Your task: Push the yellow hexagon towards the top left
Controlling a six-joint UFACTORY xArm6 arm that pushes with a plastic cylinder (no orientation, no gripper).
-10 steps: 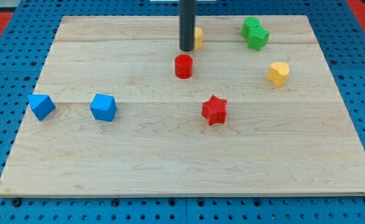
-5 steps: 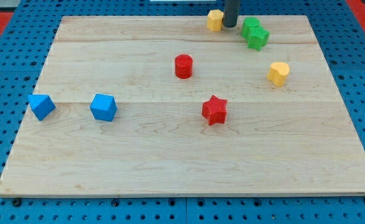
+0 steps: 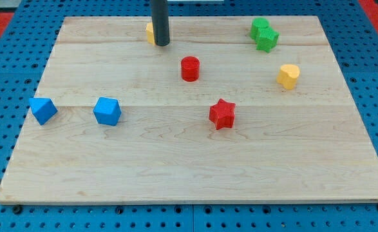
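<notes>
Camera view is showing the yellow hexagon (image 3: 149, 33) sitting near the table's (image 3: 176, 167) top edge, left of centre, mostly hidden behind the dark rod so only its left sliver is showing. My tip (image 3: 161, 44) is resting against its right side; this end effector is a plain rod with nothing that spreads or pinches. Bare wood is lying between the hexagon and the top-left corner. A red cylinder (image 3: 190, 68) is sitting just below-right of the tip.
</notes>
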